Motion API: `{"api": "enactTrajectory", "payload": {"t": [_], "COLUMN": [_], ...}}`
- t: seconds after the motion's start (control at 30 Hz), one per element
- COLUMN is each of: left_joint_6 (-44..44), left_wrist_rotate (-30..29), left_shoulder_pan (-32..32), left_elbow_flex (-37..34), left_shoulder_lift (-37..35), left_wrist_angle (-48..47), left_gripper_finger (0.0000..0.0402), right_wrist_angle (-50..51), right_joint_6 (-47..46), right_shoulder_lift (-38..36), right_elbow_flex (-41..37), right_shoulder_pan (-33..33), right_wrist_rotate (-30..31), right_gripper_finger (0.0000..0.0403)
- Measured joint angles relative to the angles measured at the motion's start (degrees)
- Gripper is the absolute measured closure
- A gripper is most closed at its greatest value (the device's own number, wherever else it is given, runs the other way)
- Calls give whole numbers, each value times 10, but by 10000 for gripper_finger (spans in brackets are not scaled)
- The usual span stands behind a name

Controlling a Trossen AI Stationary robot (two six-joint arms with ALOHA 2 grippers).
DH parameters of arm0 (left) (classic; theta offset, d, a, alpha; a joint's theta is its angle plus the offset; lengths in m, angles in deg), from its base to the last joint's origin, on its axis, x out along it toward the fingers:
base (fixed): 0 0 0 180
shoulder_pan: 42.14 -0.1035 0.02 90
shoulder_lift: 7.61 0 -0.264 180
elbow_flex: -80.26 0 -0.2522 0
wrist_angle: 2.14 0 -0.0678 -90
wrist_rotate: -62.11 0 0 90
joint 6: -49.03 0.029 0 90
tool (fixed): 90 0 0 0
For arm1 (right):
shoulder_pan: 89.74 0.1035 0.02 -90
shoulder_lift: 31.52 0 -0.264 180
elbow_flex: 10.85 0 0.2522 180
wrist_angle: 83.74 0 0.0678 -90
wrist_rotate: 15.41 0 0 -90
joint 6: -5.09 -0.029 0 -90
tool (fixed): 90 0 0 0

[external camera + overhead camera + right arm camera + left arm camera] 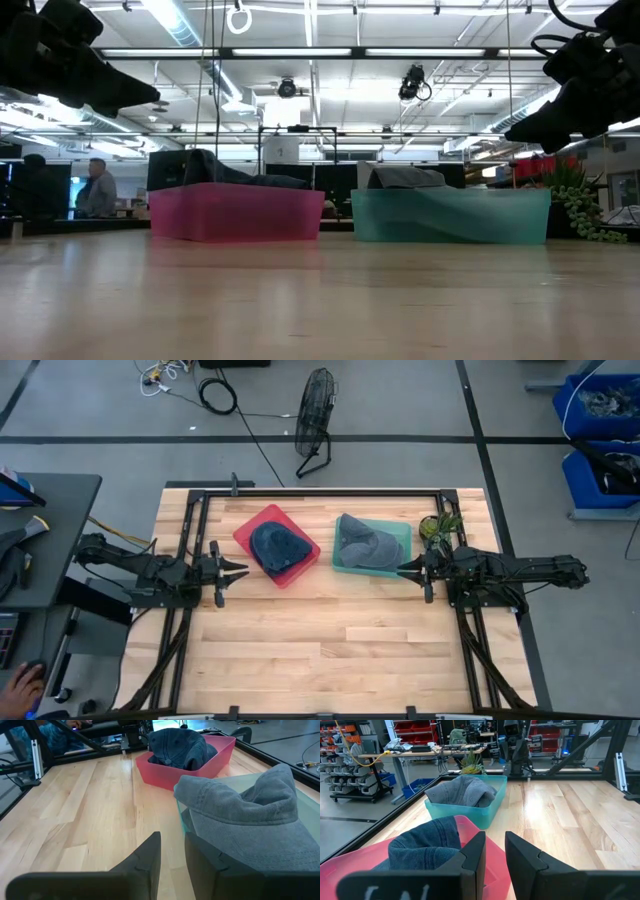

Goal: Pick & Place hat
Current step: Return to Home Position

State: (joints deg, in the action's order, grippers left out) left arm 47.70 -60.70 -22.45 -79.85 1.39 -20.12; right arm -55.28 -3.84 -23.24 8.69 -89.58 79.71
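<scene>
A dark blue hat lies in a red bin left of the table's middle; it also shows in the left wrist view and the right wrist view. A grey hat lies in a teal bin to its right, and its brim reaches over the bin's rim. My left gripper hovers just left of the red bin and holds nothing; its fingers are almost together. My right gripper hovers at the teal bin's right edge and also holds nothing; its fingers are almost together.
A small green plant stands behind the right gripper, near the table's far right. A black frame runs round the table top. Bare wood fills the near half of the table. A person's hand shows off the table, at the near left.
</scene>
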Motion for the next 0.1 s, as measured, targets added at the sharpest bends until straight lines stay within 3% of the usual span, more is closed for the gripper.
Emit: {"api": "enactTrajectory", "payload": {"t": [0.1], "left_joint_6": [0], "left_wrist_rotate": [0], "left_shoulder_pan": [0], "left_elbow_flex": [0], "left_shoulder_lift": [0], "left_wrist_angle": [0], "left_gripper_finger": [324], "right_wrist_angle": [0], "right_joint_6": [0], "right_shoulder_lift": [0], "right_elbow_flex": [0], "right_shoulder_pan": [0], "right_wrist_rotate": [0], "right_gripper_finger": [309]}}
